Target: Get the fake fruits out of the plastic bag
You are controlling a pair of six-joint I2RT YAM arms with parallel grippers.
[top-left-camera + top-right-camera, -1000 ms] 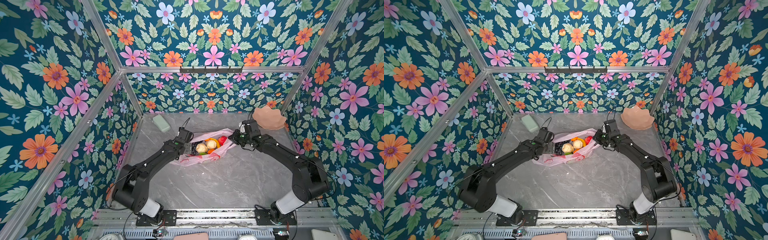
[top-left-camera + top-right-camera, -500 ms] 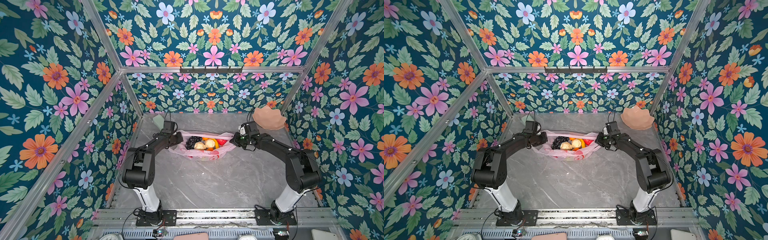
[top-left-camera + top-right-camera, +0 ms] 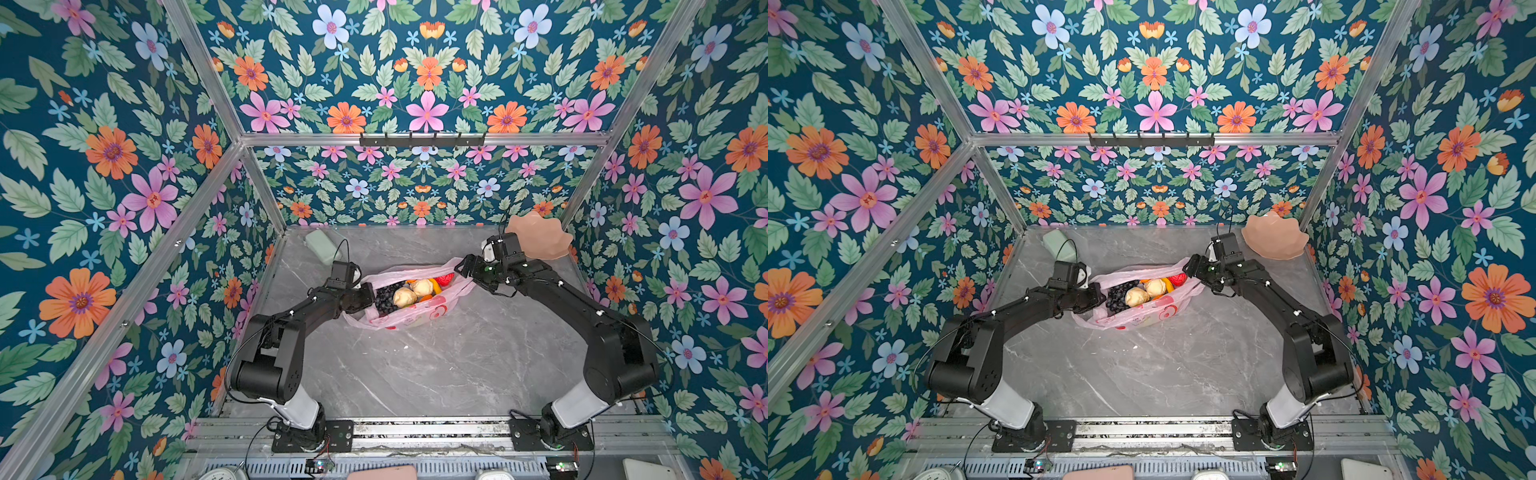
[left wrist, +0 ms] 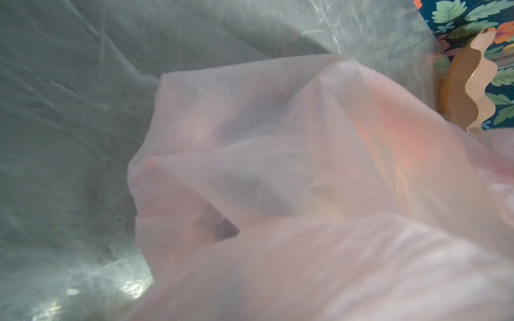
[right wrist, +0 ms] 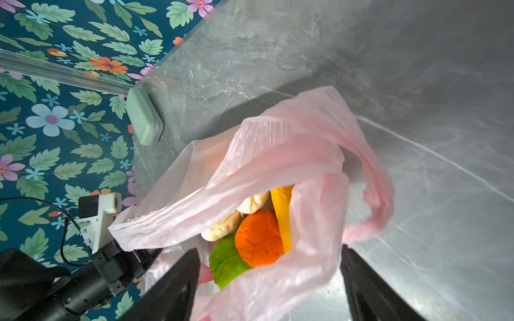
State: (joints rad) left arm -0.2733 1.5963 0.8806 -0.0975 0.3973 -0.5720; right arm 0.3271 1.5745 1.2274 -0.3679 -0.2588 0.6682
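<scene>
Bag (image 3: 415, 318), frame centre | left gripper (image 3: 369, 297) pinching its rim | right gripper (image 5: 269, 250) spread | I fear the slack rim folds over the fruits (image 3: 405, 296) and snags the jaws.

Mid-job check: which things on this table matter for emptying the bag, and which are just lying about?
Job: bag, grapes, cream lumps, red fruit, orange, banana, green fruit.

Lying about: peach bowl, green box.
</scene>
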